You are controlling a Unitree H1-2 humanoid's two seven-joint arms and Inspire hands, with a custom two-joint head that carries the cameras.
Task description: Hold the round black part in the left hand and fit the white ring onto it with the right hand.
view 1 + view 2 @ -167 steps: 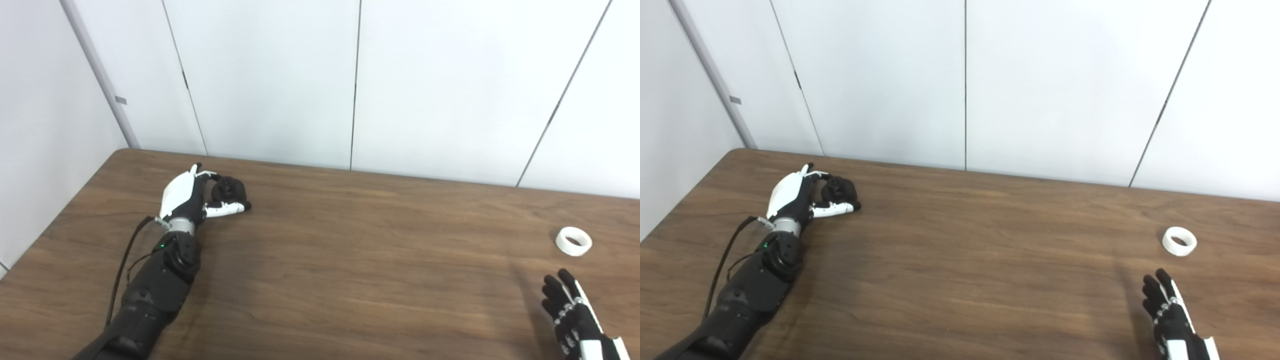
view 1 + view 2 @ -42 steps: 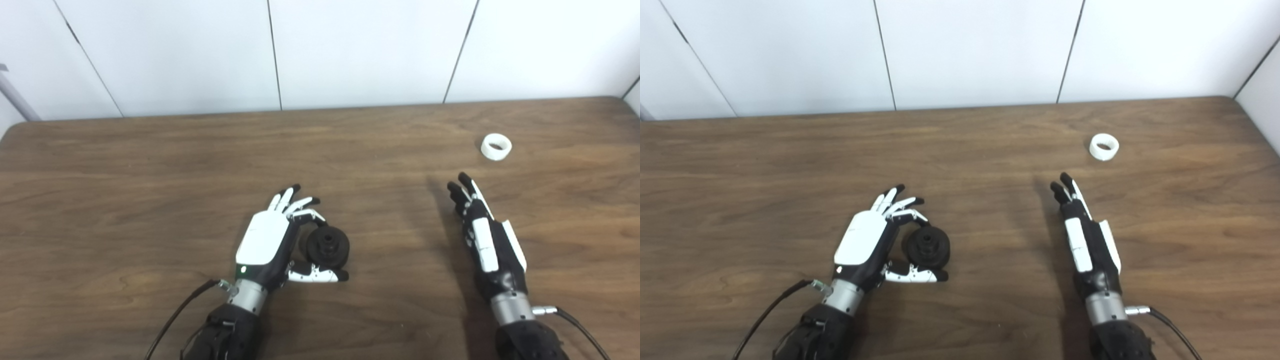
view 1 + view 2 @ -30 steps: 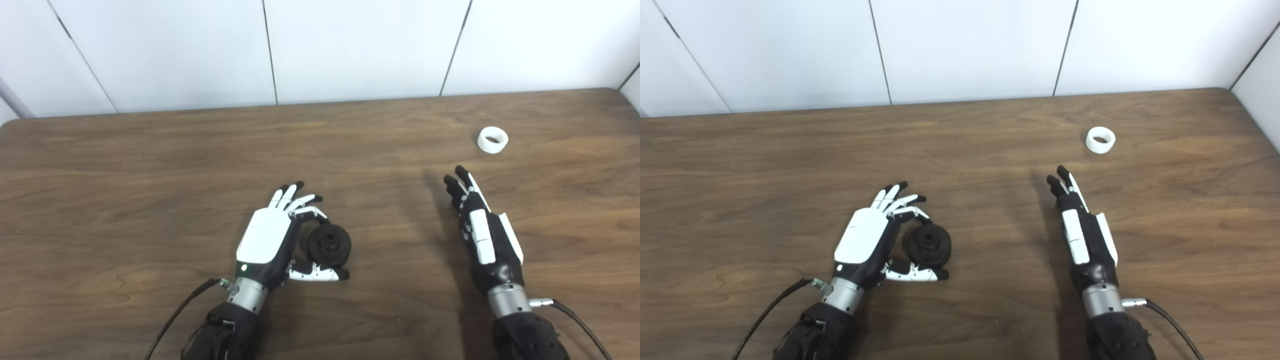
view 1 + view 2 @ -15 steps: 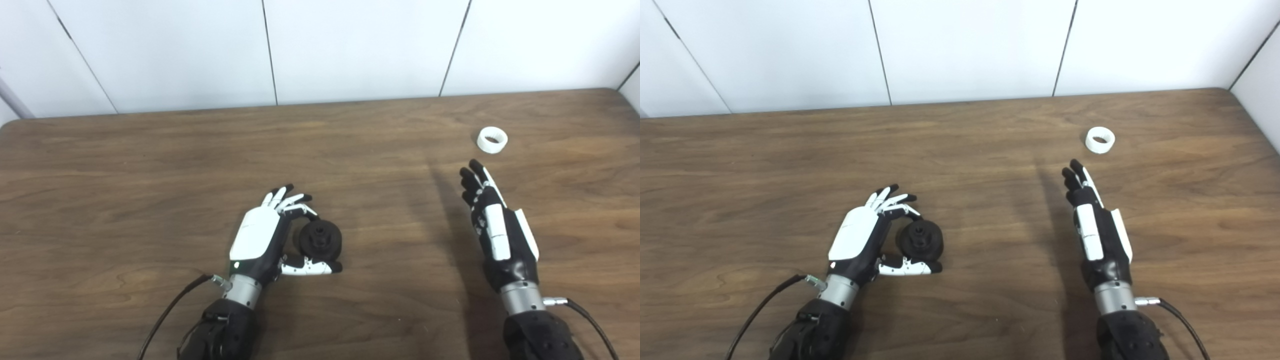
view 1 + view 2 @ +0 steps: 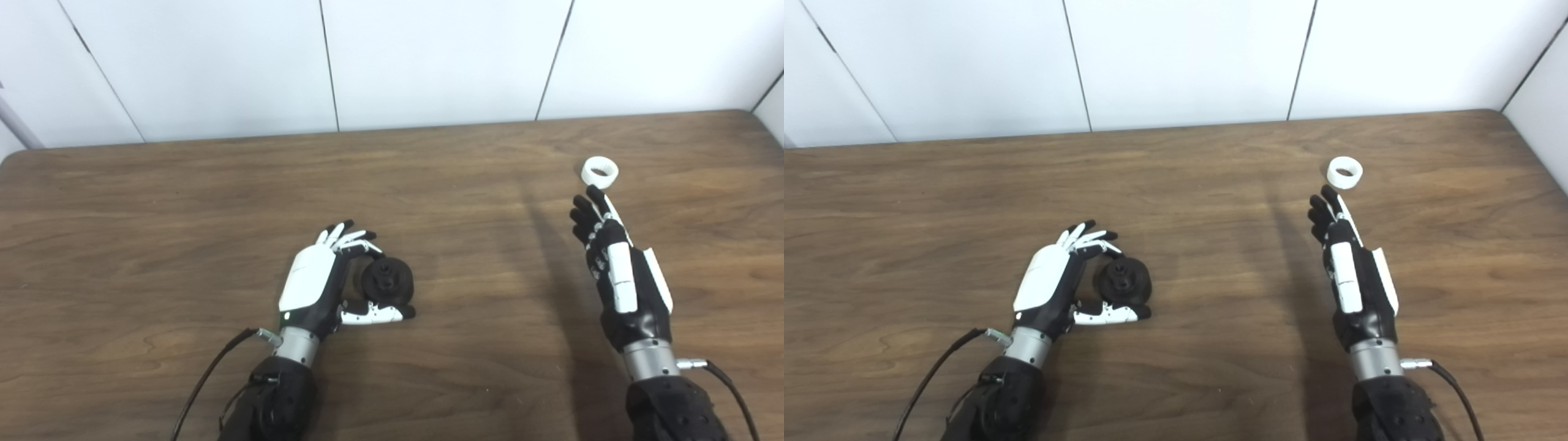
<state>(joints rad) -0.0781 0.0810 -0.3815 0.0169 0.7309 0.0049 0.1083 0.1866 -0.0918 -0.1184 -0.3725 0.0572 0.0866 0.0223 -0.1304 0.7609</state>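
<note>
Reaching with fingers spread and empty, the right hand (image 5: 618,263) has its tips just near of the white ring (image 5: 599,171) on the counter (image 5: 184,202); pinch it across the rim. The left hand (image 5: 318,285) cradles the round black part (image 5: 386,281) centre-near.

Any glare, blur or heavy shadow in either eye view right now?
Left eye view: sharp, even light, no glare on the table; a long soft shadow runs left of the right hand. Right eye view: same, and the black part in the left hand is dark with little detail; the ring reads clearly.
</note>
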